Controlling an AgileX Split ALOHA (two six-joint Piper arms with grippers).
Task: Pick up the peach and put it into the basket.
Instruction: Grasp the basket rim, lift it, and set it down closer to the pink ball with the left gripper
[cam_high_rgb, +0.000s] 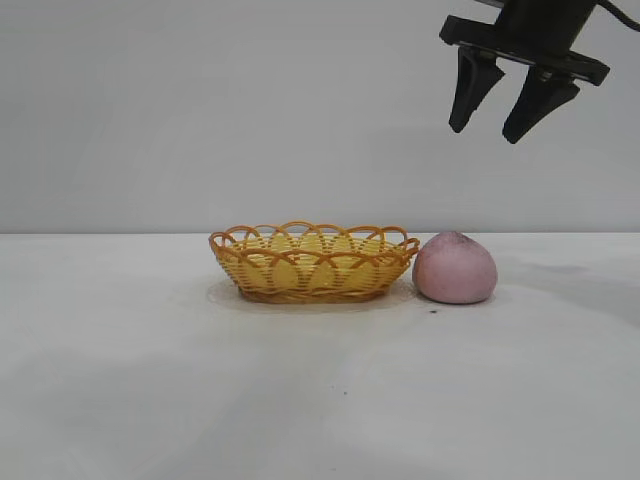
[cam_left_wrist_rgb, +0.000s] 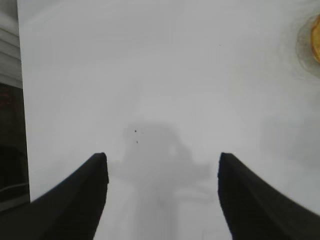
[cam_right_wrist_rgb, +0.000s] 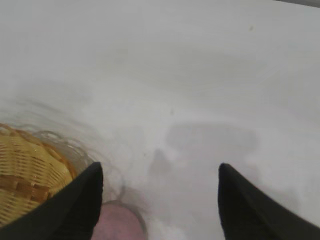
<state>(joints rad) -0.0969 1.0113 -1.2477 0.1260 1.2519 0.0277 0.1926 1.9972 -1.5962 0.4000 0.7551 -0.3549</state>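
The dusty-pink peach (cam_high_rgb: 455, 268) rests on the white table, touching the right end of the yellow-orange wicker basket (cam_high_rgb: 313, 262). High above the peach and a little to its right hangs my right gripper (cam_high_rgb: 485, 128), open and holding nothing. The right wrist view looks down between the black fingers at the top of the peach (cam_right_wrist_rgb: 119, 223) and part of the basket (cam_right_wrist_rgb: 27, 175); the right gripper (cam_right_wrist_rgb: 159, 172) is well clear of both. In the left wrist view my left gripper (cam_left_wrist_rgb: 162, 162) is open over bare table, with a sliver of the basket (cam_left_wrist_rgb: 316, 40) at the frame's edge. The left arm is out of the exterior view.
The white table (cam_high_rgb: 320, 400) runs wide in front of and to both sides of the basket. A plain grey wall stands behind. In the left wrist view the table's edge (cam_left_wrist_rgb: 22, 125) borders a dark area.
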